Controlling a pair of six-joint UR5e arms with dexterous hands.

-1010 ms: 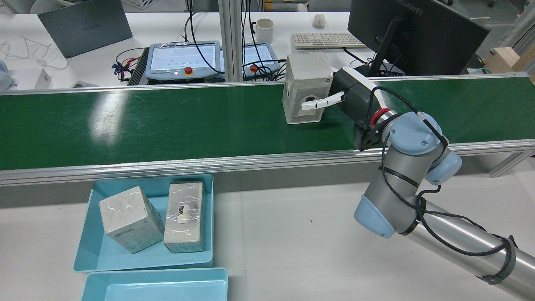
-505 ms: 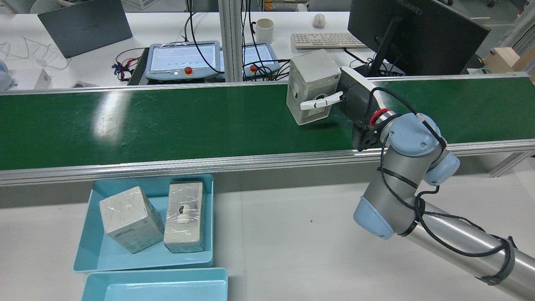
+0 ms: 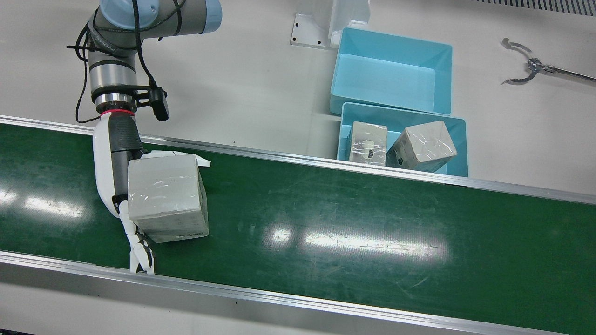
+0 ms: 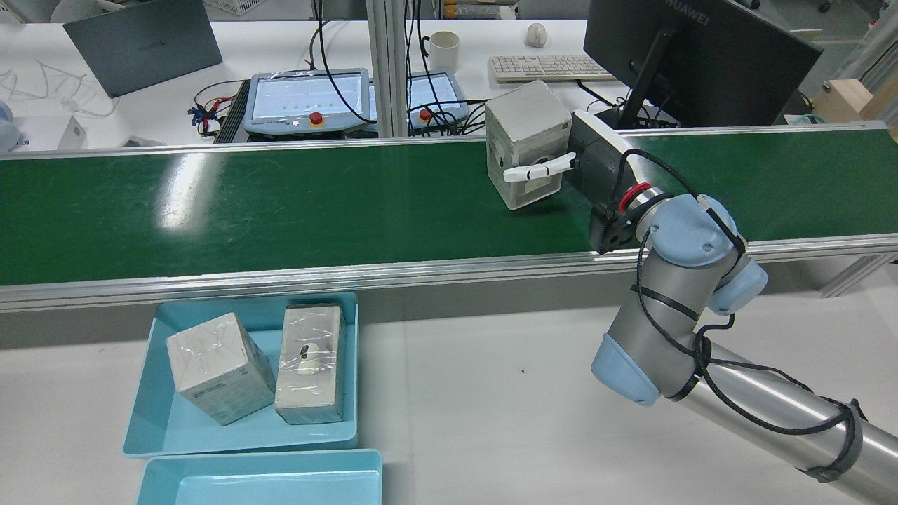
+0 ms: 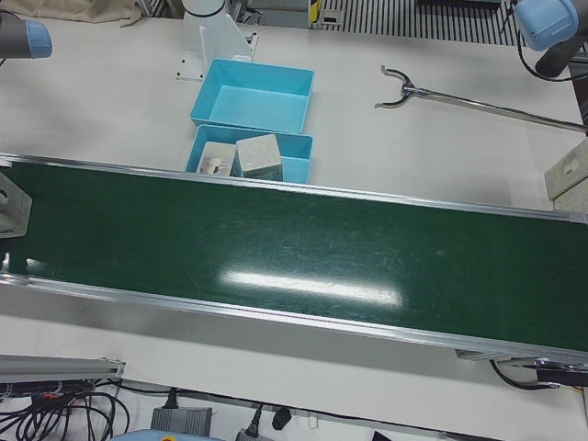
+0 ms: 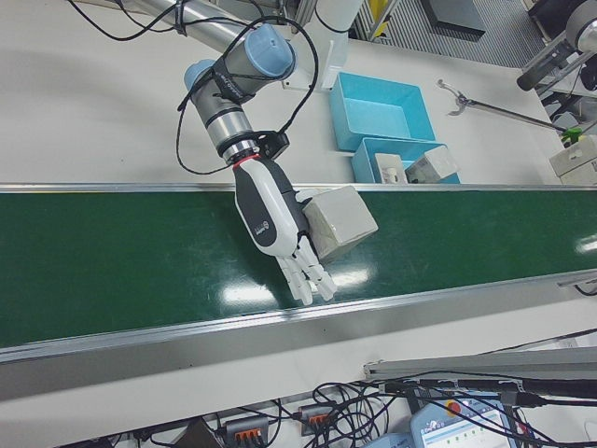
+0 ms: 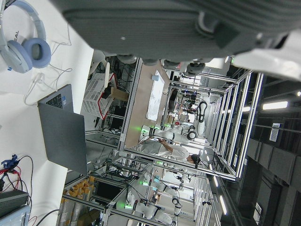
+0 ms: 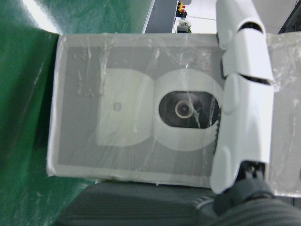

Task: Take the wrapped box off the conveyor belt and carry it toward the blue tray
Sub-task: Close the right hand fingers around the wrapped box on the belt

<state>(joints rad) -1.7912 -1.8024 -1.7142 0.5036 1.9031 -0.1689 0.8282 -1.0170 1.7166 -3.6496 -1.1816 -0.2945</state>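
Nearest us in the rear view: a second blue tray (image 4: 266, 477), at the bench's near edge. Behind it, the blue tray (image 4: 163, 421) holding two wrapped boxes. Further on, the conveyor belt (image 4: 280, 210). On its far half we see the wrapped box (image 4: 526, 133), turned, against the open right hand (image 4: 572, 165), one finger across its printed face. We cannot tell the left hand's finger state.

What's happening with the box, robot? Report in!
Right hand open against box, turned on the belt. Left hand not seen. Tray holds two boxes; path looks clear.
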